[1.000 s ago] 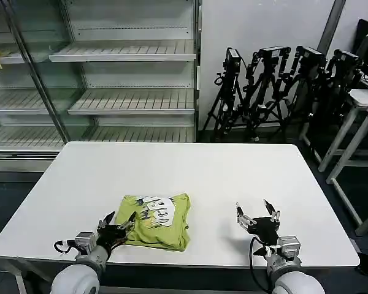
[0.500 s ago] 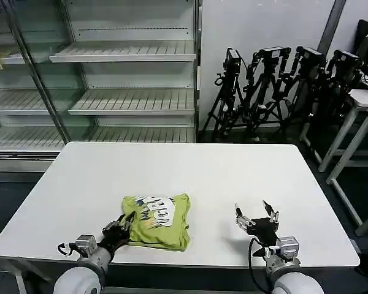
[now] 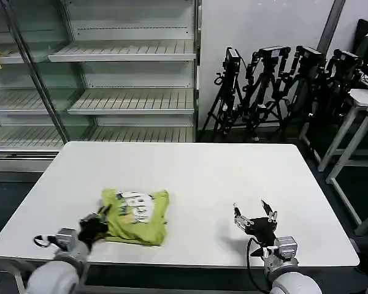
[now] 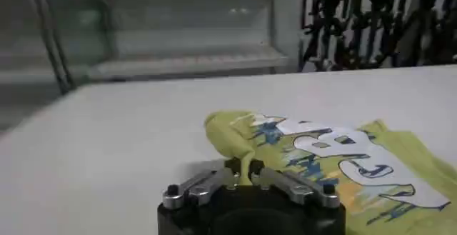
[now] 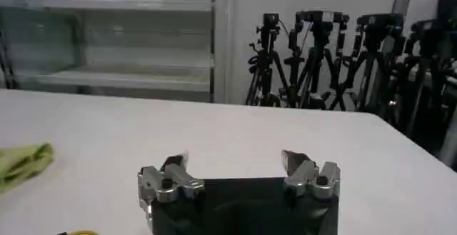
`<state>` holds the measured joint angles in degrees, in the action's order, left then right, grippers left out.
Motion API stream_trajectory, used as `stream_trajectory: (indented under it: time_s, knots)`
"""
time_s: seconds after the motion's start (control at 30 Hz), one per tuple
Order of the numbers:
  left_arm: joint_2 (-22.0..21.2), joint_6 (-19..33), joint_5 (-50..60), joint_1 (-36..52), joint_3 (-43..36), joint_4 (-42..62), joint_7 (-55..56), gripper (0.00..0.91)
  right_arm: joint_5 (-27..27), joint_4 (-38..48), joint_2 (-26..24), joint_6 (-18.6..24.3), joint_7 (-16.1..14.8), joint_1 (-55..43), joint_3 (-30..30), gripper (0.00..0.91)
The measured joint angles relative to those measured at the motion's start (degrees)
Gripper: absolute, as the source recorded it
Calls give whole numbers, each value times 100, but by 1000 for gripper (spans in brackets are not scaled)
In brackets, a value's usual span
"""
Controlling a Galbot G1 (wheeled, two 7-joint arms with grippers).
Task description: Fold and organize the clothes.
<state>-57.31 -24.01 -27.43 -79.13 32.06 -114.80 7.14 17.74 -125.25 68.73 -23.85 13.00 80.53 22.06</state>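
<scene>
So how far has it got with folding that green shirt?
The folding looks mostly done: the T-shirt lies as a compact bundle on the white table, print side up. In hand now: the left gripper is shut on its left edge and has dragged it toward the robot's left. The right gripper waits open, apart from it. Left: placing it and letting go.

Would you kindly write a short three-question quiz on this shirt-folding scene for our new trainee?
1. True or false: the left tool is shut on the T-shirt.
2. The right tool is: A) open above the table; B) gripping the shirt; C) pressing on the print.
3. Fill in: the shirt's ______ side faces up.

Key: 1 true; 2 A; 3 printed.
</scene>
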Motion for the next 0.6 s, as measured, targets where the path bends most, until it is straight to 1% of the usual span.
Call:
stream_trajectory:
  time_s: [0.23, 0.33, 0.47, 0.6]
  knots:
    - [981, -159, 657, -321, 1284, 159, -380, 10, -35, 1, 62, 18, 3, -69, -79, 907]
    - [1333, -264, 1002, -558, 1892, 187, -589, 10, -56, 14, 86, 24, -1, -74, -119, 907]
    - [1580, -414, 1425, -766, 2406, 91, -775, 10, -77, 15, 83, 26, -6, -42, -127, 907]
    - [1543, -562, 1790, -852, 2466, -378, -800, 10, -90, 4, 69, 38, -11, 13, -83, 907]
